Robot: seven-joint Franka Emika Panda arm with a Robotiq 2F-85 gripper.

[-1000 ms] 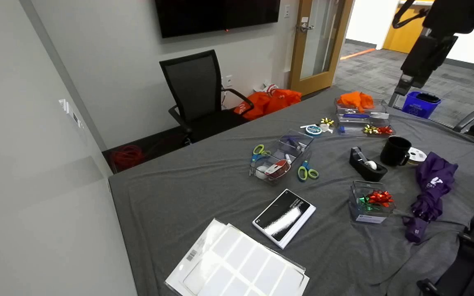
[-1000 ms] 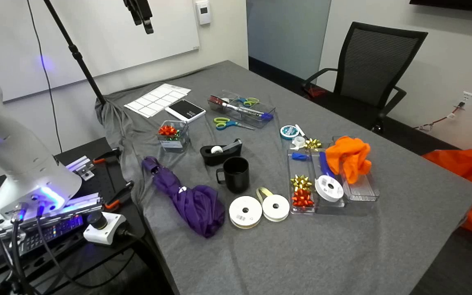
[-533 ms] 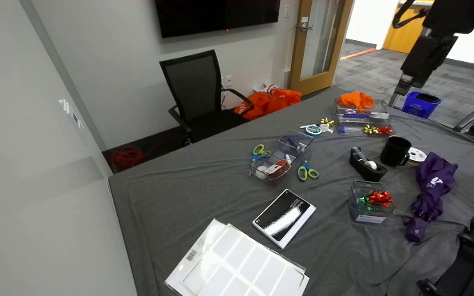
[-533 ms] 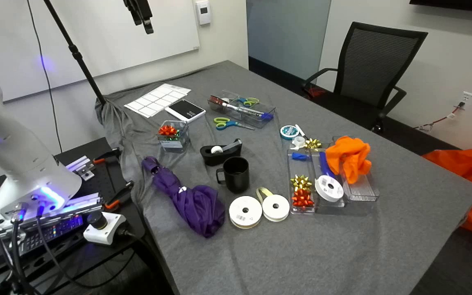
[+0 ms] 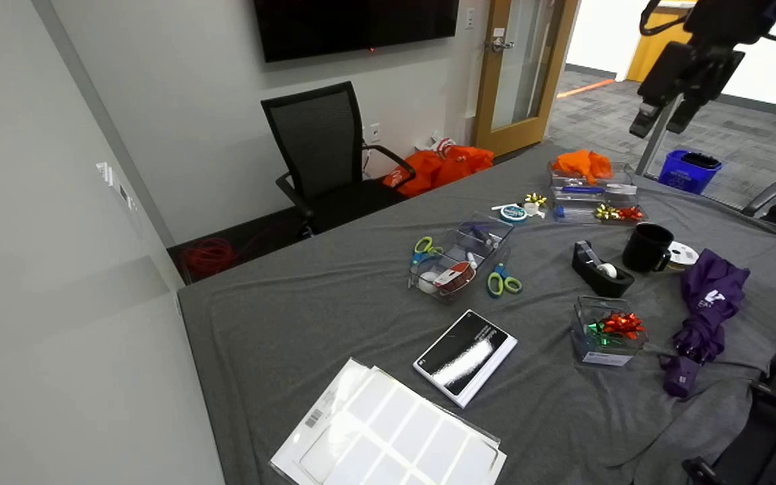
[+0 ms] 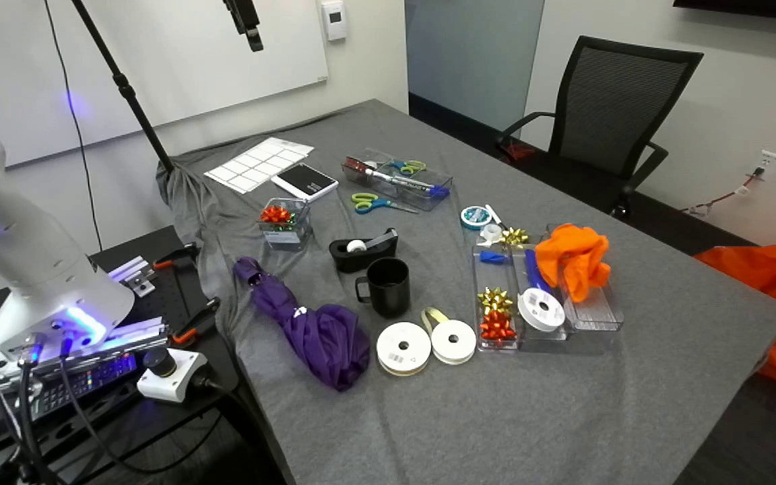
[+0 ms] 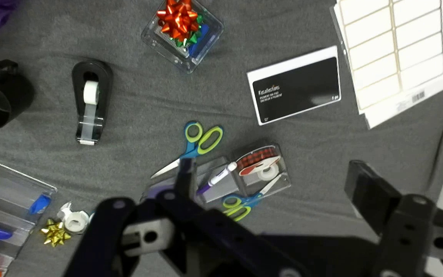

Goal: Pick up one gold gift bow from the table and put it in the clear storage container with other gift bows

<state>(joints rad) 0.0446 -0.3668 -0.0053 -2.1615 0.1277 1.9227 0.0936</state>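
Observation:
A gold bow (image 6: 514, 237) lies on the table beside a roll of clear tape; it also shows in the wrist view (image 7: 55, 232) and in an exterior view (image 5: 535, 199). Another gold bow (image 6: 496, 300) sits beside a red bow (image 6: 498, 326) in a compartment of a clear tray. The clear storage container (image 6: 304, 225) stands upright and holds a red bow and a green bow; it also shows in an exterior view (image 5: 587, 310) and at the top of the wrist view (image 7: 183, 66). My gripper (image 7: 272, 169) is open and empty, high above the table (image 5: 661, 121).
A black tape dispenser (image 6: 364, 252), a black mug (image 6: 388, 287) and a purple umbrella (image 6: 317, 337) stand or lie near the container. A second clear tray (image 7: 287, 184) holds pens and ribbon, with scissors around it. An orange cloth (image 6: 573, 259) covers part of the bow tray.
My gripper has moved slightly upward and turned or opened; its two fingers now show apart in an exterior view, where they overlapped before. The objects on the table have not moved.

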